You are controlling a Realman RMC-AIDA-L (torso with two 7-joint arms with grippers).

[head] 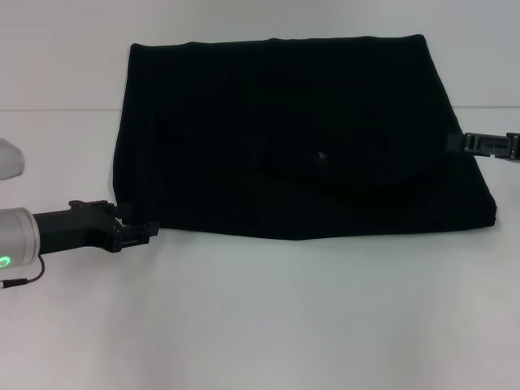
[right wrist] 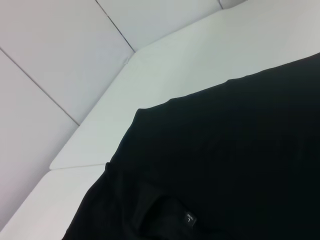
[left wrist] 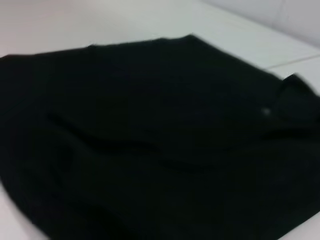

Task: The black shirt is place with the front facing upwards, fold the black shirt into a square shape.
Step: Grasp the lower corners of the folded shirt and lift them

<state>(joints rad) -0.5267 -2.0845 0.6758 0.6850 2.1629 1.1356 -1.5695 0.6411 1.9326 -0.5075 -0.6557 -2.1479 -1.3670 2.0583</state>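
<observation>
The black shirt [head: 301,138] lies flat on the white table [head: 268,317], folded into a wide rough rectangle with its plain side up. A small label [right wrist: 189,218] shows near a curved fold line in the right wrist view. My left gripper [head: 140,231] rests low on the table at the shirt's near left corner, right against the cloth's edge. My right gripper [head: 459,143] reaches in from the right and hovers above the shirt's right edge about halfway up. The shirt [left wrist: 150,140] fills the left wrist view, and the shirt [right wrist: 240,160] also covers much of the right wrist view.
Bare white tabletop runs along the front and down both sides of the shirt. White wall panels [right wrist: 60,55] rise behind the table's far edge. A thin cable [head: 20,281] hangs off the left arm.
</observation>
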